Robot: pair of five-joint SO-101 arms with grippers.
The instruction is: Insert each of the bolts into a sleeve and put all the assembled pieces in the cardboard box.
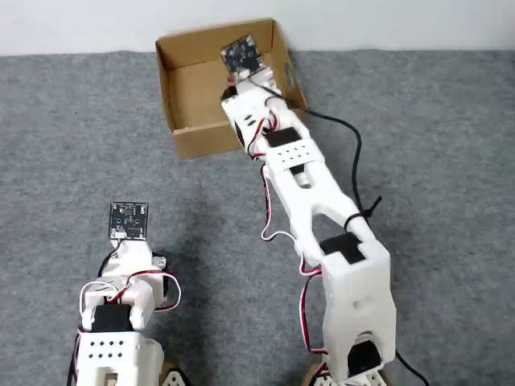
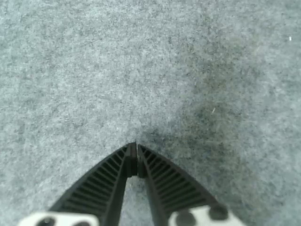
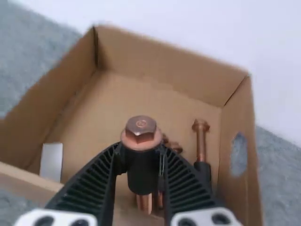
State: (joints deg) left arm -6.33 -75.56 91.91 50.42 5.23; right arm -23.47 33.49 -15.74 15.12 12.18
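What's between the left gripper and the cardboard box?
Just bare grey mat, seen in the high view: nothing lies between the left gripper and the cardboard box.

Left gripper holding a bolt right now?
No, the left gripper is shut with nothing between its fingers, over the grey carpet.

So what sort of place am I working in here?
Most likely a small lab or hobby test bench: a grey felt-covered table against a plain white wall, with a cardboard box as the bin. The right hand holds a sleeved bolt over it.
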